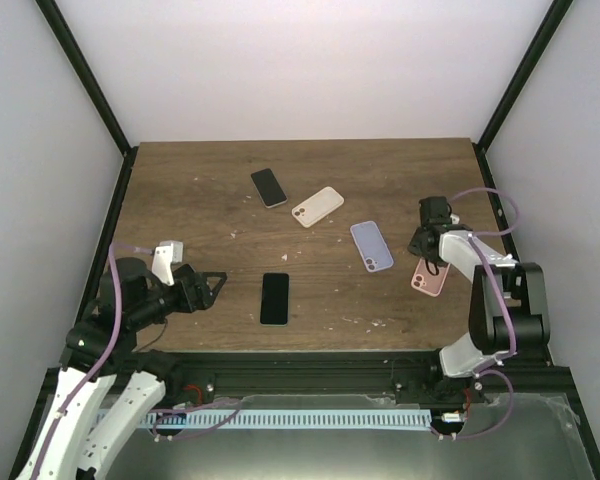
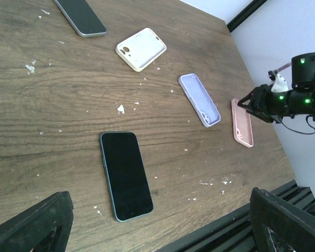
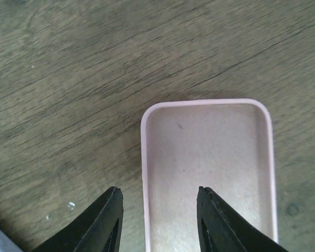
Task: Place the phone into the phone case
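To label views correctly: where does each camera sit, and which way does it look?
Top: above and behind, looking down on the table; left arm, right arm show.
Left wrist: low, facing across toward the right pincer; own fingertips at bottom corners.
Right wrist: close above the pink case; own fingers show.
All share that case.
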{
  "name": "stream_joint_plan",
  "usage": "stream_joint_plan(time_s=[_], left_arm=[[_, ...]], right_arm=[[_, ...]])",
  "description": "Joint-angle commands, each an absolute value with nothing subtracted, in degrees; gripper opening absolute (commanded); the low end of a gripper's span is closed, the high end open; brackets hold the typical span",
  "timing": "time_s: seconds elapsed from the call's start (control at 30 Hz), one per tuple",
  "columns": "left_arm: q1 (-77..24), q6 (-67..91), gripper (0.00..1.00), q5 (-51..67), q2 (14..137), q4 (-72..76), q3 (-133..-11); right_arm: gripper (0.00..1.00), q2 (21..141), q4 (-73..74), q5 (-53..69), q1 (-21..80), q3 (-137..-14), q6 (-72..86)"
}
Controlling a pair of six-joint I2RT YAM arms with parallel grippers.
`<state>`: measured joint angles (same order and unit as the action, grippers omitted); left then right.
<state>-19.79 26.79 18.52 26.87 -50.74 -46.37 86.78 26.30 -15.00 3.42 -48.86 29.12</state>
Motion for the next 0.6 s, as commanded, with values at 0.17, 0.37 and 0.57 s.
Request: stream_joint_plan(time_s=[0.17, 0.37, 0.57], left_arm=[[-19.4, 26.4, 0.93, 17.8, 26.5, -49.7, -45.5], [-19.4, 26.5, 0.93, 17.6, 26.8, -50.4, -45.5], [-19.4, 26.8, 0.93, 17.3, 26.6, -50.5, -45.5]], right_arm=[[0.38, 93.6, 21.5, -7.1, 0.2, -51.3, 28.5], [0.29, 95.8, 22.7, -7.3, -0.1, -51.9, 28.8], [0.01, 94.1, 24.0, -5.6, -0.1, -51.6, 27.5]])
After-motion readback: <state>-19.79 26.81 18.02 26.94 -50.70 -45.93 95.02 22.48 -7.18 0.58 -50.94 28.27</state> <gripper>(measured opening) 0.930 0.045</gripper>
